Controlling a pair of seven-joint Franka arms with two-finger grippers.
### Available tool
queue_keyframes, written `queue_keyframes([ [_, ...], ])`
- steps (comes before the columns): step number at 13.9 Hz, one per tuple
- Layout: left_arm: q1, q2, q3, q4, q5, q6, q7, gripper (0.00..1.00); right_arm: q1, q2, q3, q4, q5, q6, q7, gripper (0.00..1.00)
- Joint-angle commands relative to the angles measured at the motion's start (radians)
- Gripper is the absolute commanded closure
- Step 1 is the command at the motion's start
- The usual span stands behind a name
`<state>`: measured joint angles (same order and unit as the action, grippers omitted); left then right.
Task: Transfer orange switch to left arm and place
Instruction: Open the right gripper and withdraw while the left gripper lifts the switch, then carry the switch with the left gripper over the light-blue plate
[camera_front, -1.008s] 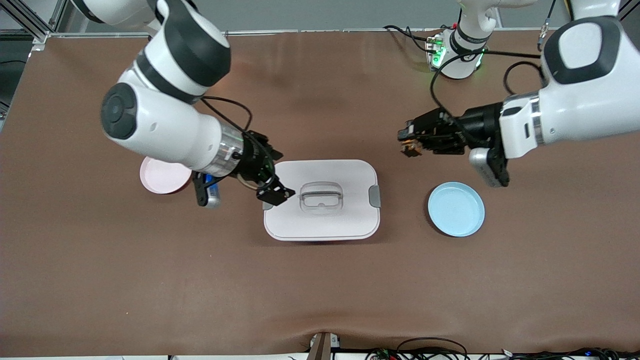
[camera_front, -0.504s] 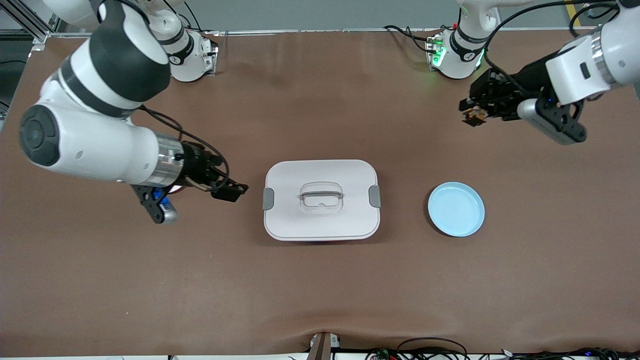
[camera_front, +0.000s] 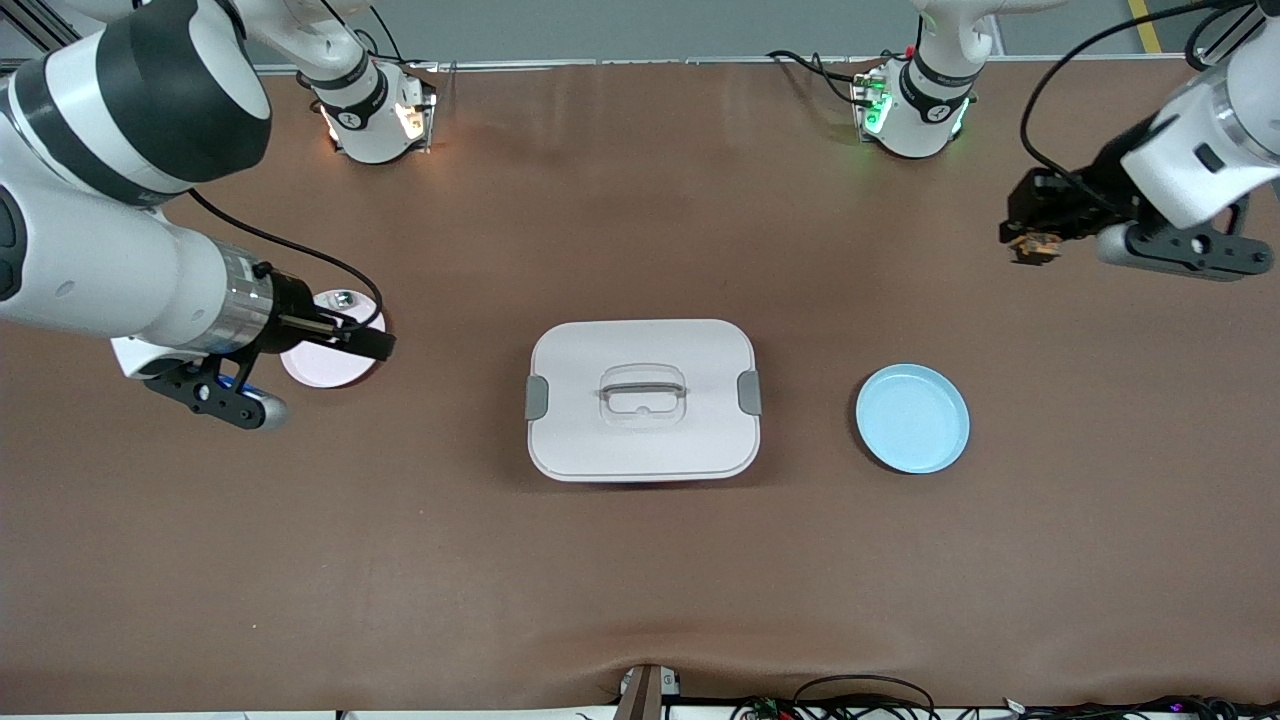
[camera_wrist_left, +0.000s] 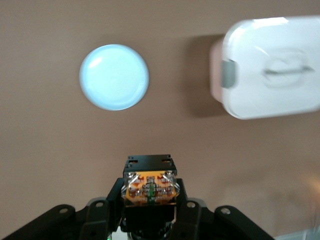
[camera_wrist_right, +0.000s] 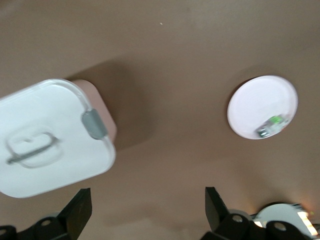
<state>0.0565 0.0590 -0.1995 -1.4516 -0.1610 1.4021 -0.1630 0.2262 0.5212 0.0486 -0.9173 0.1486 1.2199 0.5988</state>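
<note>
The switch (camera_front: 1032, 246) is up in the air, pinched tight in the left pincer (camera_front: 1030, 243), over bare surface (camera_front: 640, 580) toward the left arm's end. The blue plate (camera_front: 912, 418) lies below it, nearer the front camera. The box (camera_front: 642, 400) sits in the middle, well apart.

The switch is tiny and held only by its body. A quick swing could make it slip and fall. A low path to the middle could bump the box.

The right pincer (camera_front: 380, 345) is wide open and holds nothing, over the pink plate (camera_front: 325, 362). A small silvery part (camera_wrist_right: 269, 126) lies on that plate; the pincer could knock it if it dips.
</note>
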Motion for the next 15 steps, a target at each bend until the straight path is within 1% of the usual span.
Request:
queue_keyframes([
  [1, -0.003, 0.037, -0.009, 0.017, 0.092, -0.017, -0.116, 1.00, -0.065, -0.030, 0.010, -0.009, -0.040, -0.059, -0.185, 0.00],
  [2, -0.009, 0.047, -0.012, 0.017, 0.131, -0.017, -0.143, 1.00, -0.092, -0.033, 0.008, -0.009, -0.038, -0.074, -0.247, 0.00],
  [3, -0.006, 0.047, -0.014, 0.017, 0.135, -0.017, -0.162, 1.00, -0.120, -0.043, 0.010, -0.009, -0.041, -0.085, -0.305, 0.00],
  [4, 0.000, 0.048, -0.014, 0.014, 0.140, -0.017, -0.182, 1.00, -0.136, -0.050, 0.010, -0.011, -0.059, -0.088, -0.362, 0.00],
  [6, 0.005, 0.071, -0.005, 0.011, 0.143, -0.006, -0.214, 1.00, -0.137, -0.062, 0.011, -0.011, -0.127, -0.102, -0.445, 0.00],
  [8, 0.011, 0.108, -0.004, 0.008, 0.135, 0.027, -0.318, 1.00, -0.139, -0.070, 0.013, -0.011, -0.155, -0.117, -0.488, 0.00],
  [9, 0.016, 0.132, -0.006, 0.005, 0.129, 0.037, -0.410, 1.00, -0.140, -0.072, 0.013, -0.012, -0.156, -0.123, -0.491, 0.00],
  [10, 0.016, 0.149, -0.006, -0.015, 0.127, 0.043, -0.464, 1.00, -0.140, -0.072, 0.011, -0.014, -0.161, -0.141, -0.488, 0.00],
  [11, 0.011, 0.153, -0.006, -0.053, 0.127, 0.082, -0.492, 1.00, -0.140, -0.072, 0.011, -0.015, -0.165, -0.149, -0.484, 0.00],
  [12, 0.009, 0.147, -0.008, -0.103, 0.127, 0.141, -0.515, 1.00, -0.145, -0.072, 0.010, -0.017, -0.167, -0.157, -0.482, 0.00],
  [15, 0.009, 0.145, -0.014, -0.234, 0.127, 0.332, -0.674, 1.00, -0.194, -0.076, 0.013, -0.017, -0.164, -0.171, -0.478, 0.00],
])
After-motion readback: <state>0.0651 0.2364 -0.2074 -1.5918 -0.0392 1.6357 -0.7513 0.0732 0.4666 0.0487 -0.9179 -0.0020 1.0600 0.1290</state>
